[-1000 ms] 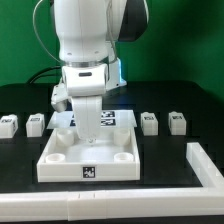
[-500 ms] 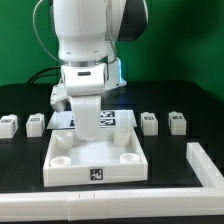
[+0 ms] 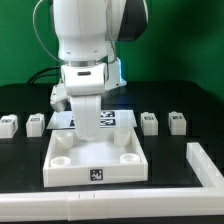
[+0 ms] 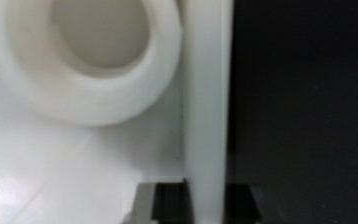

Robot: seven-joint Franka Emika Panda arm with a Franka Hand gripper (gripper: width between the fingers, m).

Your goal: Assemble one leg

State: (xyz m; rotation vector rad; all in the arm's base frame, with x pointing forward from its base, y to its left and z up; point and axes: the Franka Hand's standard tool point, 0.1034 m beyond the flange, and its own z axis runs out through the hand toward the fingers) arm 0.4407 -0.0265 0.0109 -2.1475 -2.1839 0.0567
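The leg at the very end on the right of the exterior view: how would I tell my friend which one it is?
Find the big white arm over the square tabletop. Four small legs line up beside it, two each side. Yours is the leg at the exterior view's right end, closest to the white fence.

Over the last second the tabletop has slid across the table toward the exterior view's right and a little nearer the camera. Its front edge and the code tag on that edge now sit lower and further right in the exterior view. The whole shift took place between 1.0 s and 0.5 s ago. The hand, at the tabletop's far edge, appears to have stayed about where it was.
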